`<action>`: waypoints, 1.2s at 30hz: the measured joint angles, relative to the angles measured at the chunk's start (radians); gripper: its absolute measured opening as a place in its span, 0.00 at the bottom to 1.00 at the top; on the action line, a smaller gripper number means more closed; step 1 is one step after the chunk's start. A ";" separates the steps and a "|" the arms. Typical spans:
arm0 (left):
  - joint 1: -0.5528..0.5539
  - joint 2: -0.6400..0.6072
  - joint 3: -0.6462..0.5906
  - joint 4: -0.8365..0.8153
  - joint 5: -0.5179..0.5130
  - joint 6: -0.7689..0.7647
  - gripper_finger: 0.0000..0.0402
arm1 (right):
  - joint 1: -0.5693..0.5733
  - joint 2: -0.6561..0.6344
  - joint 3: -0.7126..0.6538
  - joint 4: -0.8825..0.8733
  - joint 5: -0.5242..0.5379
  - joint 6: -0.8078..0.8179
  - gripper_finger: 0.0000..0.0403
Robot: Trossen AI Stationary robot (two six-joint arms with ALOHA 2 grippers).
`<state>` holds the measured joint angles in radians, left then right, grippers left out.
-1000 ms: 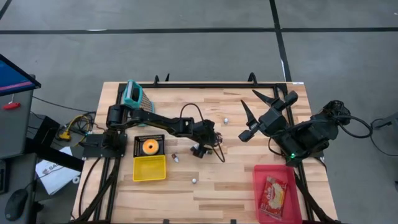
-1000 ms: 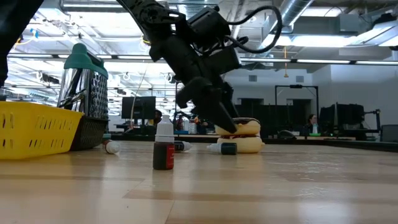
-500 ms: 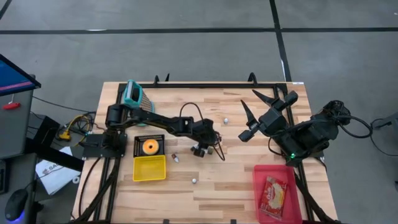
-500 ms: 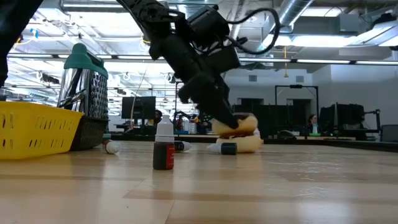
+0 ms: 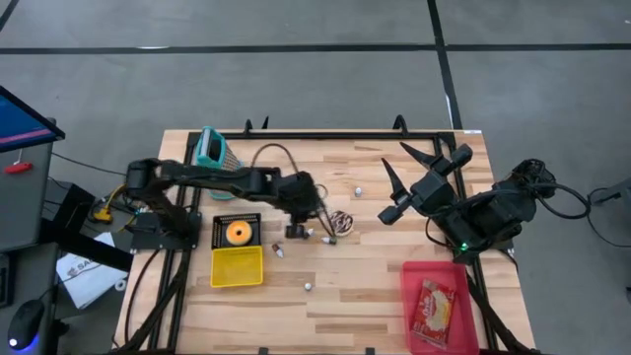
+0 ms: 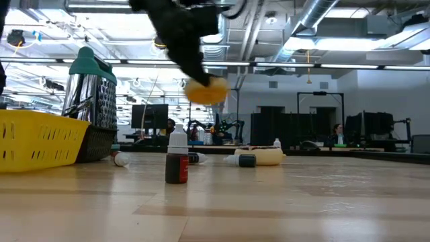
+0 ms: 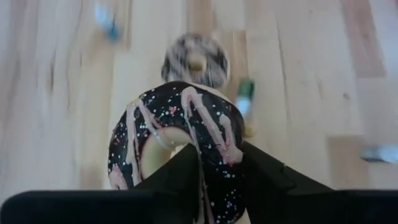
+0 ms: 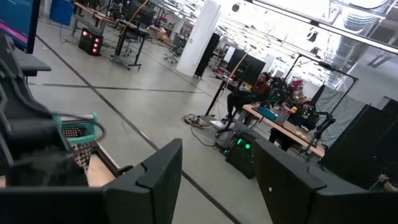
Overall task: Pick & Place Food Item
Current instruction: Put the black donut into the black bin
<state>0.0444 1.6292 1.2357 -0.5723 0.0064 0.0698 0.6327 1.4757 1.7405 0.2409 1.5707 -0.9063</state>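
The left claw [image 7: 217, 177] is clenched on a chocolate-glazed donut [image 7: 177, 146], its two dark fingers [image 7: 177, 177] pinching the ring's near side, one through the hole. The glaze is glossy and dark, streaked with pink icing and dotted with sprinkles, over a pale dough underside. In the low view the donut [image 6: 205, 89] hangs well above the worktop [image 6: 269, 202], which is pale wooden planks. A second glazed donut [image 5: 340, 222] lies flat on the wood just beside the left claw [image 5: 296, 230]. Nearby stand a yellow plastic basket [image 5: 237, 266] and a metal grater [image 6: 91, 111] with a teal handle. The right claw [image 5: 419, 168] hangs released, fingers spread, over the worktop's far right side, well apart from a red tray [image 5: 463, 296].
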 joint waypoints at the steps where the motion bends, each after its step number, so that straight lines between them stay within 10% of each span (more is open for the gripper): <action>1: -0.002 -0.036 -0.029 -0.010 0.001 -0.058 0.26 | 0.000 0.000 0.000 0.000 0.000 0.003 0.46; 18: -0.267 -0.516 -0.488 -0.155 -0.177 -1.096 0.32 | 0.002 0.000 0.000 0.001 0.000 0.055 0.46; 36: -0.280 -0.506 -0.595 -0.099 -0.224 -1.152 0.37 | 0.000 0.000 0.000 0.000 0.000 0.067 0.46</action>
<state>-0.2352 1.1229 0.6410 -0.6716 -0.2174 -1.0824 0.6327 1.4757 1.7405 0.2405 1.5707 -0.8398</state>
